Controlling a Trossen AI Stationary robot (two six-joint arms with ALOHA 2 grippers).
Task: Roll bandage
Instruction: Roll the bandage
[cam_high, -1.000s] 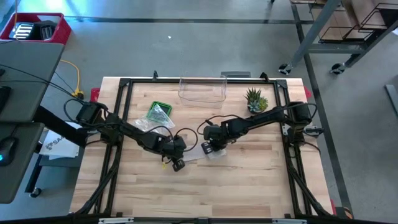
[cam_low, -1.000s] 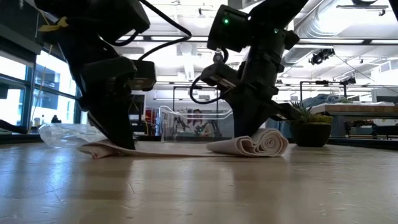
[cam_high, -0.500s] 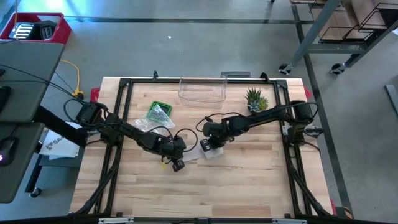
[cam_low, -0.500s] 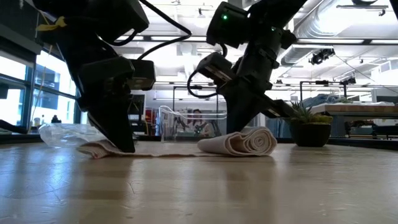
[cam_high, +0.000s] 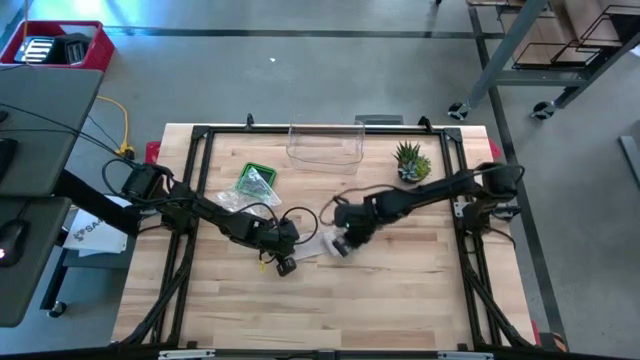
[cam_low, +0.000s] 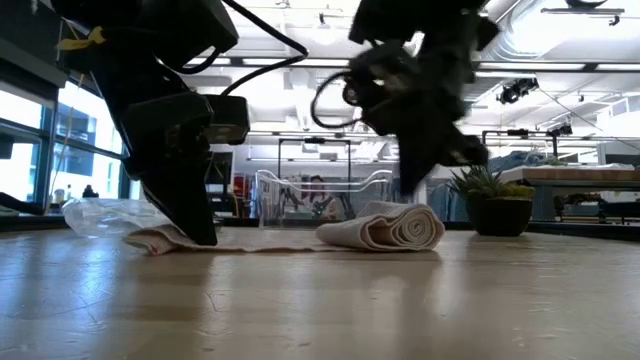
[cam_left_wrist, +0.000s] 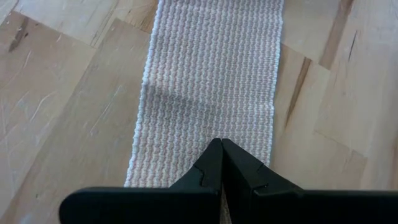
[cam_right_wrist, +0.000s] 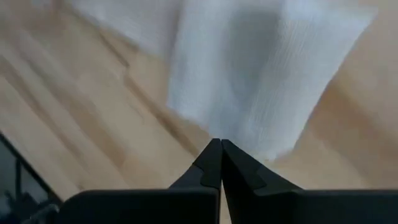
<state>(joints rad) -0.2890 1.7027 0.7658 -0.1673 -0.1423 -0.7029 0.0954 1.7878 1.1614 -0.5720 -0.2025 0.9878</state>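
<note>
While both pincers stay pressed together, the woven bandage (cam_low: 385, 228) lies half-coiled on planked table (cam_low: 320, 300).

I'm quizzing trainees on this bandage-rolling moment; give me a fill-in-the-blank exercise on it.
1. The left end effector presses the bandage's ___ end onto the table.
2. The bandage's other end is already ___ up.
3. Both end effectors have their fingers ___.
4. The right end effector is next to the ___.

Missing: flat; rolled; shut; roll
</note>
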